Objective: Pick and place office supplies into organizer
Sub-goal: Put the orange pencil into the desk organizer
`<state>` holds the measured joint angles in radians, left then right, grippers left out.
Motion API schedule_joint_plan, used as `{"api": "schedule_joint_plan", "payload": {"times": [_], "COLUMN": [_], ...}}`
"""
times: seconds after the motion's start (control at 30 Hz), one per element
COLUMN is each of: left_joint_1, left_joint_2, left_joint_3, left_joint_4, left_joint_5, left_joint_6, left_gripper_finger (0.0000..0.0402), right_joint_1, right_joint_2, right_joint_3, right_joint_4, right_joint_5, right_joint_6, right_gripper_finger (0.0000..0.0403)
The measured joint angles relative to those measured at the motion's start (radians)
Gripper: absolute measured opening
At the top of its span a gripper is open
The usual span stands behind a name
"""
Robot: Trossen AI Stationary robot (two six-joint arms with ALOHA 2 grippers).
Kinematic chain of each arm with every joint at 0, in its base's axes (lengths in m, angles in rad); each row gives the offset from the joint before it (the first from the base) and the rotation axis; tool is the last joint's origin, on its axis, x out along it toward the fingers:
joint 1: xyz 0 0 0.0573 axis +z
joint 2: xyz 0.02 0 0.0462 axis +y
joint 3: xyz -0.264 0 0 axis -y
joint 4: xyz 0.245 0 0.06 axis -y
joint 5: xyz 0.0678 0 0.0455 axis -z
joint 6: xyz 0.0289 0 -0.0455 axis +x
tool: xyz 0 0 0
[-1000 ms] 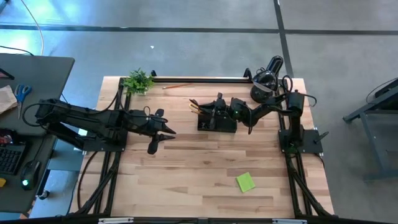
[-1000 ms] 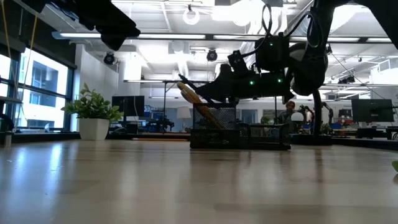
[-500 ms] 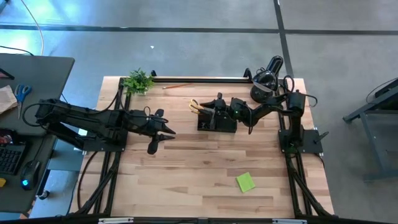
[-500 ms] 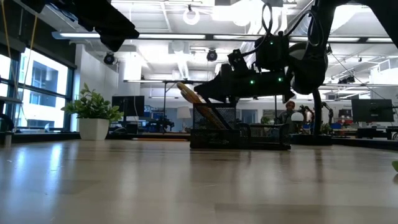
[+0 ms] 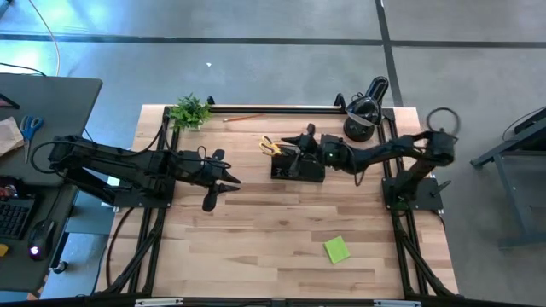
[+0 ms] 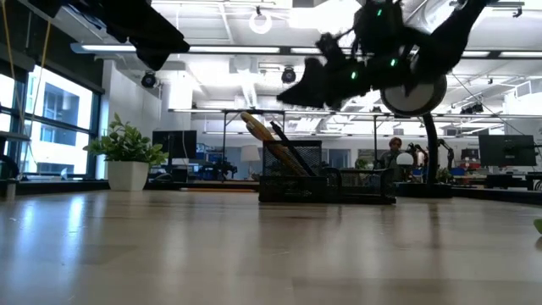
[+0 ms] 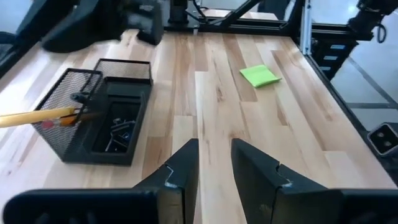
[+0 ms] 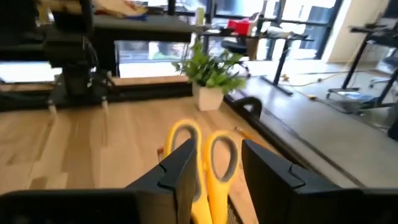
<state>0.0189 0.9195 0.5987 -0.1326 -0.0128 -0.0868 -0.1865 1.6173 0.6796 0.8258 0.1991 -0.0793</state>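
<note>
Scissors with yellow handles [image 8: 205, 163] stand in the black mesh organizer [image 5: 297, 164]; above it the right gripper [image 5: 308, 136] hangs part-open, empty. Left gripper [image 7: 214, 163], slightly parted, holds nothing. Lime-green sticky pad [image 5: 337, 250] lies well apart, unplaced.

Bright, even light falls from ceiling strip lamps [image 6: 254, 48] seen in the low view; the pale wooden bench [image 6: 254, 254] carries soft glare there. The right wrist view is blurred, the windows [image 8: 155, 50] washed out.
</note>
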Motion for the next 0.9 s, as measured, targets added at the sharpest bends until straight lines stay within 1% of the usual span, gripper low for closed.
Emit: {"api": "schedule_joint_plan", "payload": {"times": [0.07, 0.17, 0.3, 0.33, 0.4, 0.47, 0.53, 0.63, 0.8, 0.9], "left_joint_1": [0.000, 0.000, 0.001, 0.002, 0.020, 0.053, 0.097, 0.165, 0.257, 0.304], "left_joint_2": [0.001, 0.014, 0.057, 0.069, 0.099, 0.123, 0.150, 0.176, 0.191, 0.191], "left_joint_3": [0.000, 0.000, -0.009, -0.017, -0.033, -0.047, -0.053, -0.055, -0.054, -0.054], "left_joint_4": [-0.005, -0.018, -0.021, -0.018, 0.038, 0.093, 0.130, 0.133, 0.136, 0.133], "left_joint_5": [-0.015, -0.048, -0.146, -0.168, -0.185, -0.167, -0.126, -0.083, -0.034, 0.040], "left_joint_6": [0.000, 0.000, 0.003, 0.004, 0.021, 0.033, 0.037, 0.053, 0.073, 0.099], "left_gripper_finger": [0.0083, 0.0083, 0.0083, 0.0083, 0.0083, 0.0083, 0.0083, 0.0083, 0.0083, 0.0083], "right_joint_1": [0.018, 0.042, 0.081, 0.092, 0.115, 0.140, 0.163, 0.195, 0.252, 0.278], "right_joint_2": [-0.048, -0.106, -0.150, -0.152, -0.151, -0.135, -0.122, -0.096, -0.025, 0.035], "right_joint_3": [0.000, 0.000, 0.000, 0.000, 0.000, 0.000, 0.000, 0.012, 0.074, 0.130], "right_joint_4": [-0.039, -0.082, -0.145, -0.171, -0.233, -0.275, -0.321, -0.322, -0.341, -0.413], "right_joint_5": [0.030, 0.032, 0.034, 0.047, 0.108, 0.175, 0.234, 0.303, 0.368, 0.443], "right_joint_6": [0.002, 0.015, 0.000, -0.013, -0.047, -0.078, -0.090, -0.107, -0.124, -0.118], "right_gripper_finger": [0.0114, 0.0105, 0.0095, 0.0093, 0.0090, 0.0092, 0.0098, 0.0117, 0.0166, 0.0198]}}
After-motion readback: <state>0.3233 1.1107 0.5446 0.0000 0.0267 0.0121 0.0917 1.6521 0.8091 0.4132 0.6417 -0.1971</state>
